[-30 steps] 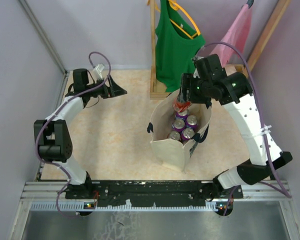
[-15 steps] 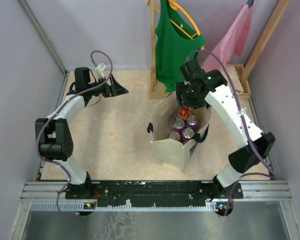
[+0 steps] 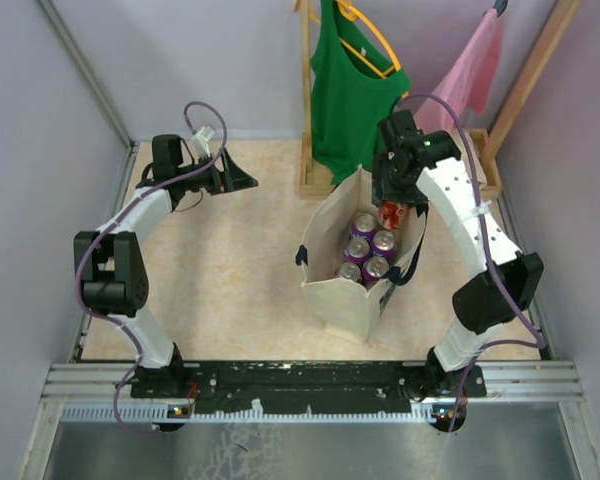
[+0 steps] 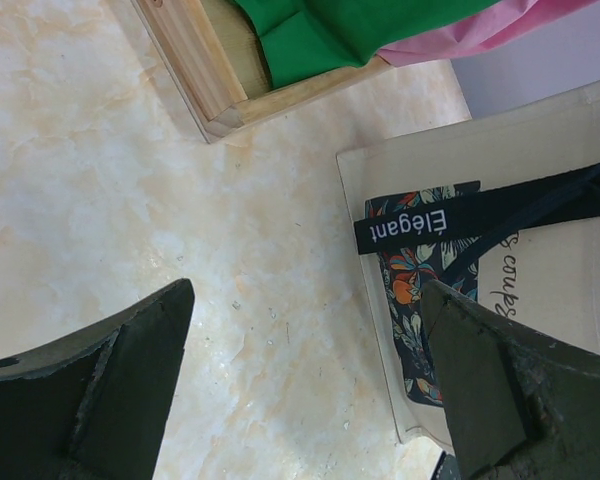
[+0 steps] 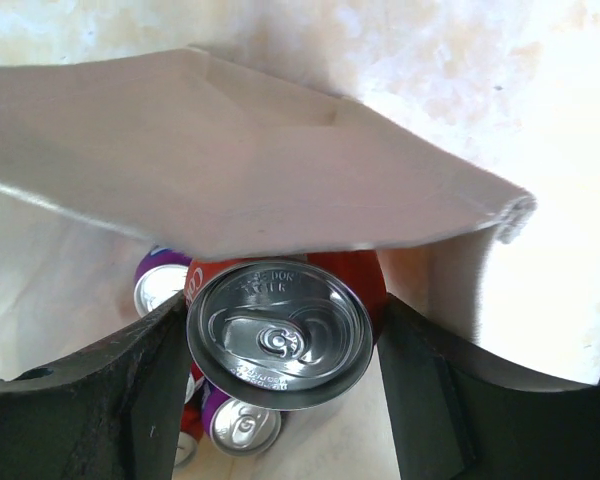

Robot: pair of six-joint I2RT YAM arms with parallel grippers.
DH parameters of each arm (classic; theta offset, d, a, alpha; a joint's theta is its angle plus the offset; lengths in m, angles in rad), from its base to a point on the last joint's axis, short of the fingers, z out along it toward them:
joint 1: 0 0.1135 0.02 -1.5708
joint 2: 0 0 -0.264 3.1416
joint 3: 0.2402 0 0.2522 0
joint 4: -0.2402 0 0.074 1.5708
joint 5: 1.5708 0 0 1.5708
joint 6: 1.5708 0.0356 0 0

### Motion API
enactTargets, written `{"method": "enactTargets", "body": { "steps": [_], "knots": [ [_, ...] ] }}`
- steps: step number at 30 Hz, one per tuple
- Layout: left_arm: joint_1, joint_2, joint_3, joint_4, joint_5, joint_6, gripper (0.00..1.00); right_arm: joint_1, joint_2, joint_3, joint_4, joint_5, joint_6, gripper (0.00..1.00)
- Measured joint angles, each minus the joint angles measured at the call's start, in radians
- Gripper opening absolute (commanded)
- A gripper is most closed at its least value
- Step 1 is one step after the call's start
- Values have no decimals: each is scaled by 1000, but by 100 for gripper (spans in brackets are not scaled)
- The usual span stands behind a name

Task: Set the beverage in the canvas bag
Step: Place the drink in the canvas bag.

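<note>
Clamping the red can (image 5: 280, 335), right end effector (image 3: 393, 203) hangs above canvas bag (image 3: 338, 300) rim.

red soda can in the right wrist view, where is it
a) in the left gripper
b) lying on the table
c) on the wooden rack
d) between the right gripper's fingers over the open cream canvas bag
D: the red soda can sits between the fingers of the right gripper, above the cream canvas bag.
</note>
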Motion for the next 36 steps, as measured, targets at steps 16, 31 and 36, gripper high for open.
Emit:
{"method": "enactTargets", "body": {
  "steps": [16, 31, 36],
  "knots": [
    [-9, -3, -3, 1, -3, 1, 100, -56, 23, -23, 85, 20, -34, 0],
    [-9, -7, -18, 4, -7, 0, 100, -56, 11, -233, 267, 46, -23, 0],
    [-9, -7, -18, 6, -7, 0, 100, -57, 4, -282, 308, 52, -15, 0]
  ]
}}
